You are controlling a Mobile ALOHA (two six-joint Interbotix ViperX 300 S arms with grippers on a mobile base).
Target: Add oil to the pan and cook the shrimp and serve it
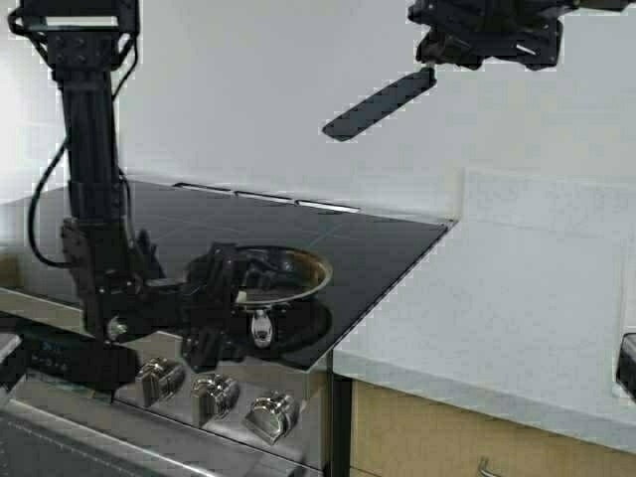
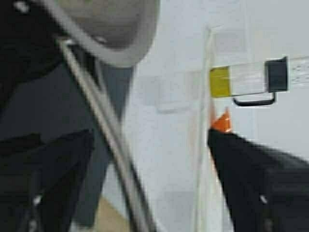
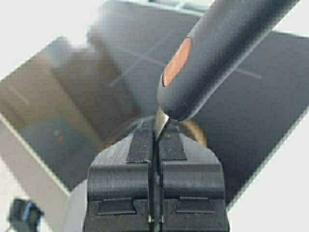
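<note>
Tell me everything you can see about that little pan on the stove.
The pan is small and round, dark inside with a shiny metal rim and a short silver handle pointing toward the stove's front edge. It sits near the front of the black glass cooktop, above the knobs. The left hand is at its handle side, around the handle, partly covering the pan's near left part. Its inside is only partly visible; no food can be made out. The right hand, high above, does not touch it.
</note>
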